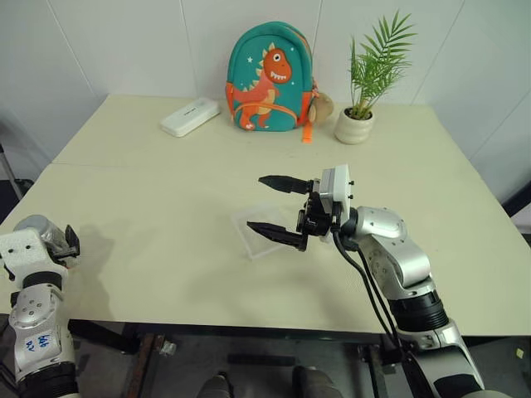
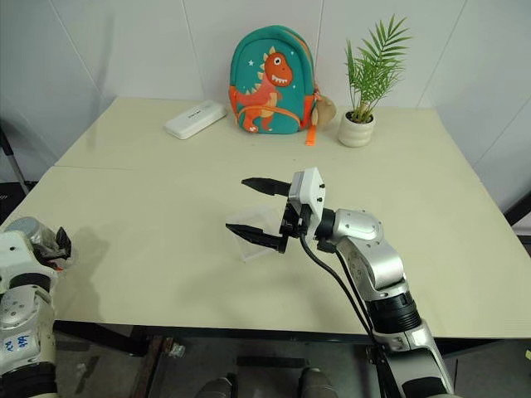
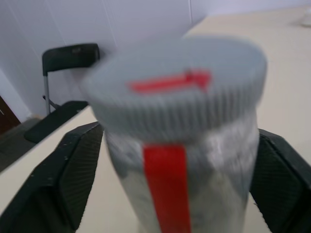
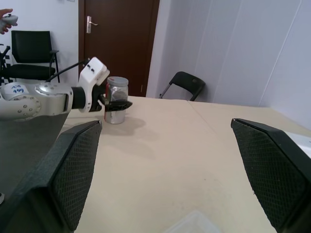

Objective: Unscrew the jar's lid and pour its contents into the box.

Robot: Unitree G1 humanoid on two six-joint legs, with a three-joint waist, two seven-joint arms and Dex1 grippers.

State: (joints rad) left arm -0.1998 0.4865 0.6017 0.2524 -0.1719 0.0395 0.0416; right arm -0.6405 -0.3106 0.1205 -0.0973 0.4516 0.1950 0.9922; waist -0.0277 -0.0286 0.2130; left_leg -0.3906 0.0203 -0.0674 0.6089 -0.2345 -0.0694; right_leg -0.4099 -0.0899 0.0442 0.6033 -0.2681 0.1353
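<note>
Left tool (image 4: 118, 103) sits around the jar (image 4: 116, 94) over at the table's (image 1: 149, 191) near left corner, one black jaw on each side of it. Honestly I can't tell if it's actually squeezing or just hugging it. From where I stand the jar is upright on the table with the grey lid (image 4: 117, 80) on. There's a red strip running down its clear side and another red mark across the top of the lid. Whatever's inside, I can't make out.

Right tool (image 1: 255, 203) is out over the middle of the table, turned toward the robot's left, jaws spread wide with nothing in them. It hovers right over the box (image 1: 241, 220), that little see-through tray lying flat, well apart from the jar.

Further back there's a flat white case (image 1: 190, 117), then a teal dinosaur backpack (image 1: 270, 79) against the wall, and a small potted plant (image 1: 365, 83) to its right. Off past the left edge there's a dark door (image 4: 119, 39), a black chair (image 4: 187, 82), and a person's hand (image 4: 6, 22) in the corner.
</note>
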